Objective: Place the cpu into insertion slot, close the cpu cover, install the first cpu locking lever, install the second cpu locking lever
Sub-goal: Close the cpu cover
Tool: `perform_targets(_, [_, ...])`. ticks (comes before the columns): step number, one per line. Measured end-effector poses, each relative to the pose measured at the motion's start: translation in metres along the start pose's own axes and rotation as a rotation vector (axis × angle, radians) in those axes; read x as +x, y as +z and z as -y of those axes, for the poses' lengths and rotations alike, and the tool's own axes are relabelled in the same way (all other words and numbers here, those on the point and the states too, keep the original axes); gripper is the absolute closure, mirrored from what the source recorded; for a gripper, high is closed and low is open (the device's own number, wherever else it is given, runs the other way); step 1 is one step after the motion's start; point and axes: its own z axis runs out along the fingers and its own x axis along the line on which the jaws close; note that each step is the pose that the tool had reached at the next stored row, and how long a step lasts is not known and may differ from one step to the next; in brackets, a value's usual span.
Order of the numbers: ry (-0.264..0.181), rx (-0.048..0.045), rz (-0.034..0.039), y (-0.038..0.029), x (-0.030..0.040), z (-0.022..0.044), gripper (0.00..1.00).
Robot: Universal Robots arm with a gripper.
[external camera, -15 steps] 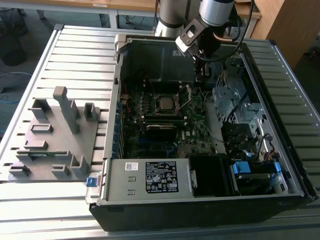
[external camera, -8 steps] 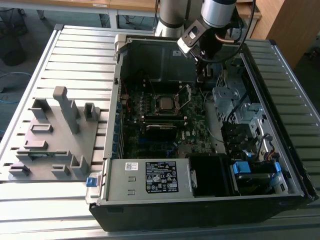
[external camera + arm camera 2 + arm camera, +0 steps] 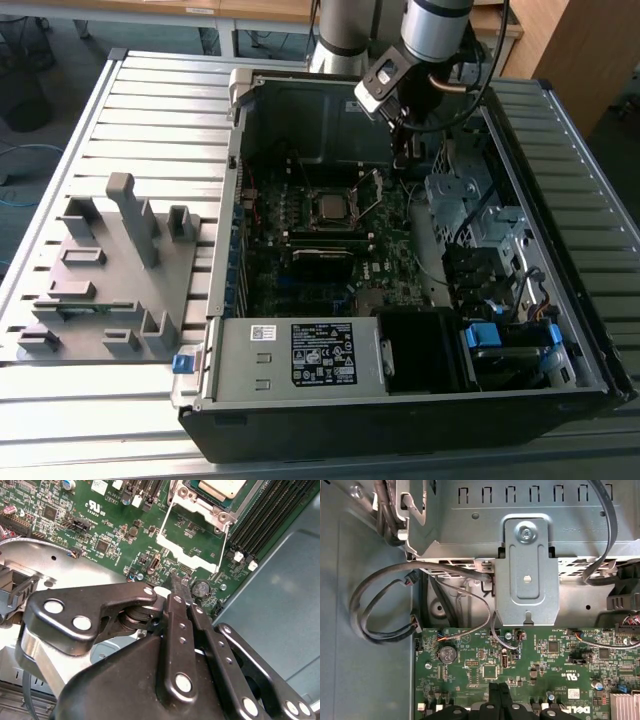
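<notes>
1. The gripper (image 3: 405,160) hangs inside the open computer case (image 3: 400,400), close to its far wall. It carries nothing.
2. In both wrist views its fingers (image 3: 493,696) are pressed together with only a thin seam between them, and nothing is pinched there.
3. The cpu (image 3: 330,208) lies flat in the insertion slot (image 3: 311,208) on the green board, its dull metal top facing up. In the exterior view it sits towards the exterior view's left of the gripper and nearer the camera, and the two are clearly apart.
4. The cpu cover (image 3: 172,544) is swung open, away from the chip. It is a silver frame, and the board shows through its cut-out centre. Its free edge points towards the fingertips and sits near them, but I cannot tell whether they touch.
5. A thin wire lever (image 3: 225,545) runs along one side of the open frame (raised or lying flat, I cannot tell).
6. A round coin battery (image 3: 201,587) sits on the board just beside the fingertips.
7. The case rests on a slatted metal table (image 3: 60,420), with a grey moulded fixture (image 3: 110,270) on the exterior view's left.
</notes>
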Motion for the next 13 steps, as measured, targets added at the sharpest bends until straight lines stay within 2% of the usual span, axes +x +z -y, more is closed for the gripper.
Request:
perform_targets(10, [0.000,0.0000,0.0000,0.0017,0.0000,-0.0017,0.90])
perform_targets(13, [0.000,0.0000,-0.0001,0.0042,0.0000,-0.0023,0.90])
